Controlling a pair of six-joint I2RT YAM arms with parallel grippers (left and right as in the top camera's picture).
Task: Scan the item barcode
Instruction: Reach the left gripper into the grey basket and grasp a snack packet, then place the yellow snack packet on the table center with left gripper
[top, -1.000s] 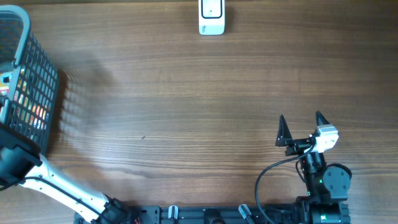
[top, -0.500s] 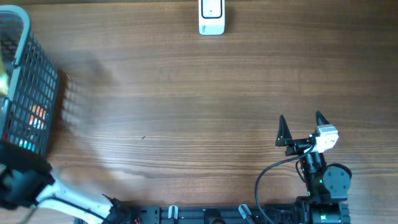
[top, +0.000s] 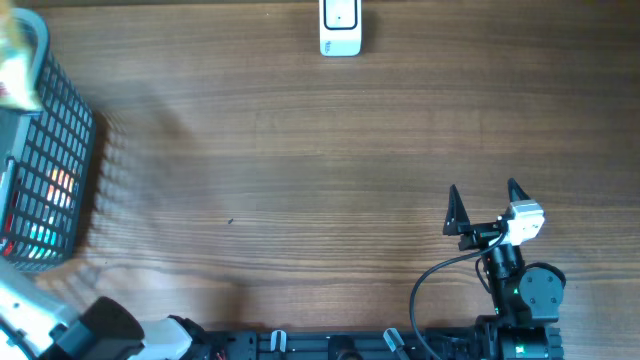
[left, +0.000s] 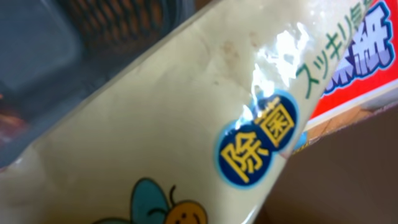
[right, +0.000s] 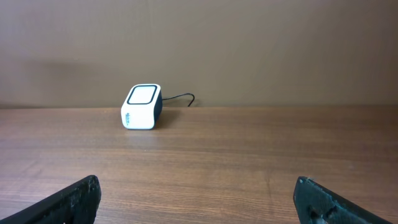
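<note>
Since a second ago the left arm (top: 100, 330) has swung from beside the dark grey wire-mesh basket (top: 60, 150) down into the bottom-left corner of the overhead view, and a pale yellow plastic packet (left: 143, 124) has come up over the basket's far rim, where it shows only as a blur at the top-left edge. The right arm has not shifted.

The packet fills the left wrist view, tilted, with a round blue sticker (left: 258, 140) bearing yellow characters, green lettering and a red-and-blue printed panel (left: 357, 68) towards its upper right; the basket is dark behind it. The left gripper's jaws are pressed together on the packet, though the fingers themselves are hidden.

The right gripper (top: 483, 187) is held well above the brown wooden table (top: 300, 150) with its fingers spread wide and nothing between them. It faces the small white box-shaped barcode scanner (top: 340, 30) at the far edge, well apart from the packet.
</note>
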